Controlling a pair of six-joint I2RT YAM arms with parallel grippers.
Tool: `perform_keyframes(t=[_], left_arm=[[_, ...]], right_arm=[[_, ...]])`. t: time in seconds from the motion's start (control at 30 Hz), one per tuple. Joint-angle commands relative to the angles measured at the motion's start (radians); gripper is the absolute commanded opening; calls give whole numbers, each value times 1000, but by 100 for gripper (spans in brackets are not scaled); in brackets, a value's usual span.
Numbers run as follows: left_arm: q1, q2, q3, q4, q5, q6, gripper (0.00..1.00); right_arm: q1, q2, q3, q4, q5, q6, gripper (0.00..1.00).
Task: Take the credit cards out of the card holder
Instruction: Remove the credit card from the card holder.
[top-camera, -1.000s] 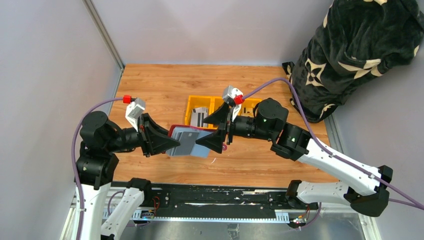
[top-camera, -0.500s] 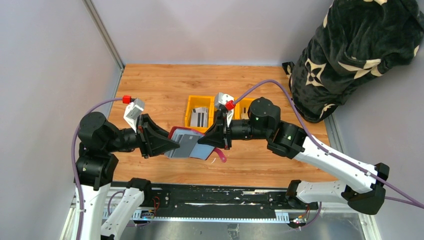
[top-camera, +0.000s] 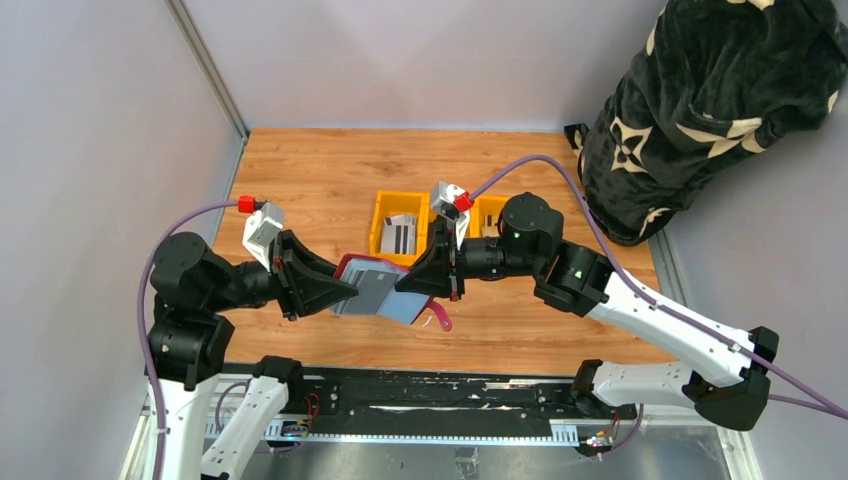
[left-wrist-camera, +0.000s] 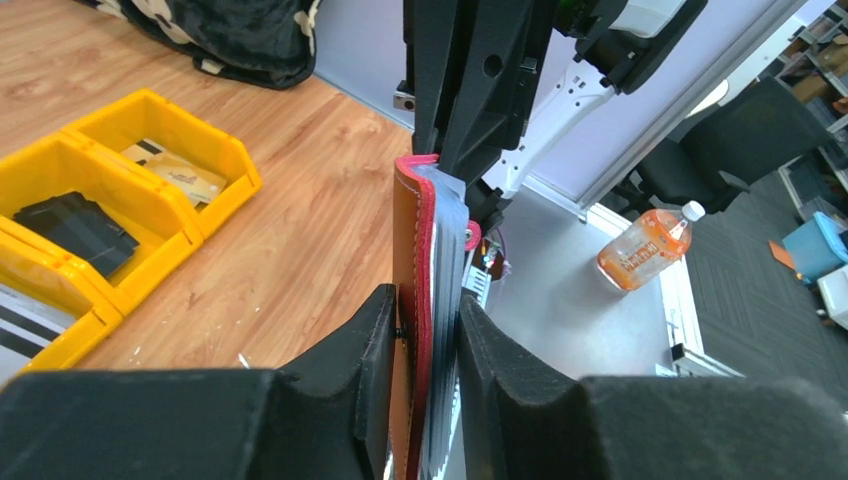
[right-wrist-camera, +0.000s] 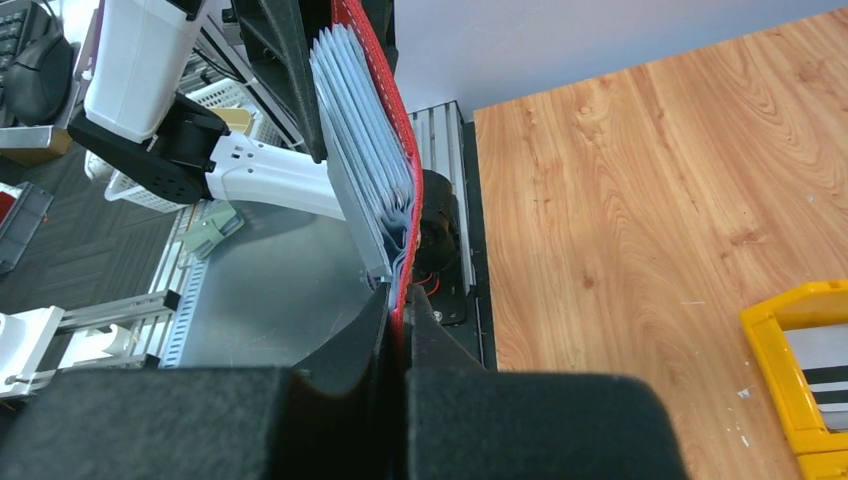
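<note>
The dark red card holder hangs open above the table's near half, its pale blue-grey sleeves fanned out. My left gripper is shut on its left side, red cover and sleeves pinched between the pads. My right gripper is shut on the holder's right red edge. The snap tab dangles below. At least one grey credit card sits in the sleeves. A white credit card with black stripes and a tan one lie in the yellow bin.
The yellow three-part bin stands just behind the grippers; its middle part holds a black folded item. A black patterned bundle fills the back right corner. Grey walls close in on the left and the back.
My right gripper shut on the holder's right edge. The holder's snap tab now hangs down. The left arm barely shifted.
</note>
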Motion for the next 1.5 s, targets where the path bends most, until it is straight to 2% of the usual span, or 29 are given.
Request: perform_keyframes(t=[0.0,0.2,0.43,0.9,1.07,1.2,1.37,1.47], left_arm=[[1,-14,8,0,-31,24,30],[1,-14,7,48,36,-40,35],[1,-14,-18,147,52,-160,31],[1,-29,-70,278,17,-306,30],[1,-45,-146,419,-54,-460,30],[1,-53,-180,464,-103,-512,30],[1,-52,-188,504,-127,-560,39],[1,-53,-197,523,-127,-580,40]], right_arm=[[-12,-35,0,85,-43,50,0],[-15,-45,-10,85,-34,48,0],[-18,-46,-13,79,-27,47,0],[-25,-46,-18,73,-28,57,0],[-29,-43,-15,77,-31,71,0],[-29,-46,-12,86,-38,80,0],[-29,-50,-16,85,-42,91,0],[-29,-47,-12,114,-47,99,0]])
